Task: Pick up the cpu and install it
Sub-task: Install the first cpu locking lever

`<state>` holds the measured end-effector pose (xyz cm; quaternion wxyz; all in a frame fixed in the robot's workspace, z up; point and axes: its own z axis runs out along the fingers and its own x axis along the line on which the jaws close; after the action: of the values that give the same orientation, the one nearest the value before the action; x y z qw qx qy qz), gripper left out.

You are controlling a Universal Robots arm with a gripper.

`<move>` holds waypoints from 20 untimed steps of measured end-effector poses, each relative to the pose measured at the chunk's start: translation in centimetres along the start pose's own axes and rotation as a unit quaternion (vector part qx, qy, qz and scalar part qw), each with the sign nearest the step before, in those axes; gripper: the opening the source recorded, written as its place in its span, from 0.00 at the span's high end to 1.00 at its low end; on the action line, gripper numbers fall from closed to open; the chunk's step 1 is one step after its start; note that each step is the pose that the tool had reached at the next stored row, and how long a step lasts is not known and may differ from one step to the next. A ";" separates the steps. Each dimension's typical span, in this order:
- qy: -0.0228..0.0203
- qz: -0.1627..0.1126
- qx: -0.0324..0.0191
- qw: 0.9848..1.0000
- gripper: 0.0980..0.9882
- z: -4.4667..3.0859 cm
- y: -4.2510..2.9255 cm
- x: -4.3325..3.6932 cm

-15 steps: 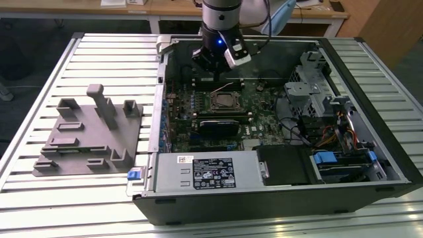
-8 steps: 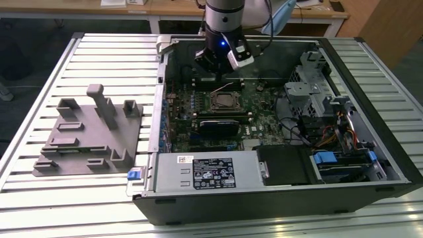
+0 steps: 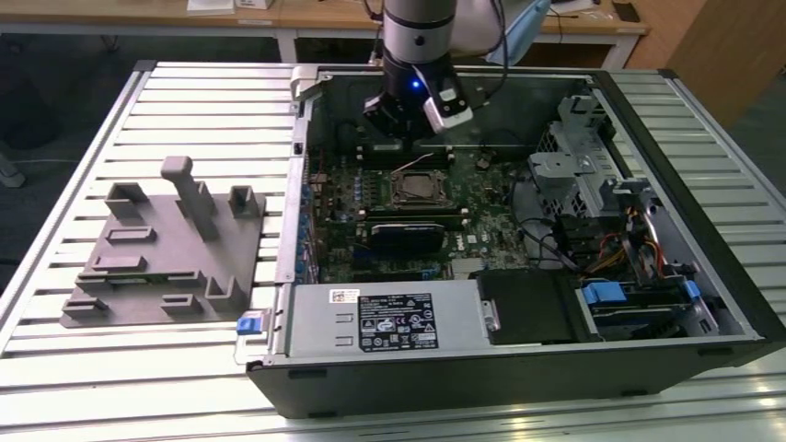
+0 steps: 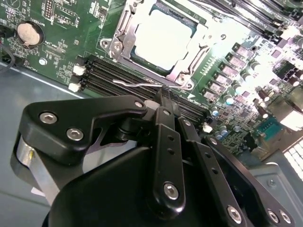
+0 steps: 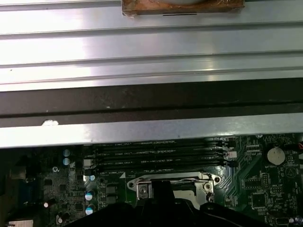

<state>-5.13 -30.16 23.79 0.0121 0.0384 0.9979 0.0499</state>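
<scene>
The gripper (image 4: 163,94) hangs low over the motherboard (image 3: 418,221) of an opened desktop computer case (image 3: 516,368), its black fingers (image 4: 164,142) drawn together with nothing visible between them. In the second wrist view the fingertips point at the near edge of the CPU socket (image 4: 158,45), which fills the upper centre of that frame, just beyond the rows of memory slots (image 4: 118,75).

The cpu (image 4: 163,38), a flat silvery square, already lies inside the socket's metal frame. The wire retention lever (image 4: 142,84) runs along the socket's edge closest to the fingertips; whether it is latched cannot be told.

In the exterior view the arm (image 3: 415,37) descends from the upper centre of the frame, with the socket directly below it in the middle of the case. A gray holder tray (image 3: 166,249) sits on the slatted metal table (image 3: 74,184) at the exterior view's left, well apart from the case.

As a judgement, the task looks largely done: the chip has been picked up and placed in its seat, and the gripper carries nothing. What may remain is securing the socket, which these frames do not settle.
</scene>
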 end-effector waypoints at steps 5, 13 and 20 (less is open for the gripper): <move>0.000 -0.001 0.000 1.000 0.99 0.20 0.02 -0.32; 0.000 -0.002 0.000 1.000 0.99 0.73 0.27 -0.76; 0.000 -0.002 0.000 1.000 0.99 1.28 0.89 -1.01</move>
<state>-4.02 -29.23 22.63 0.0121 0.0362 0.9980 0.0499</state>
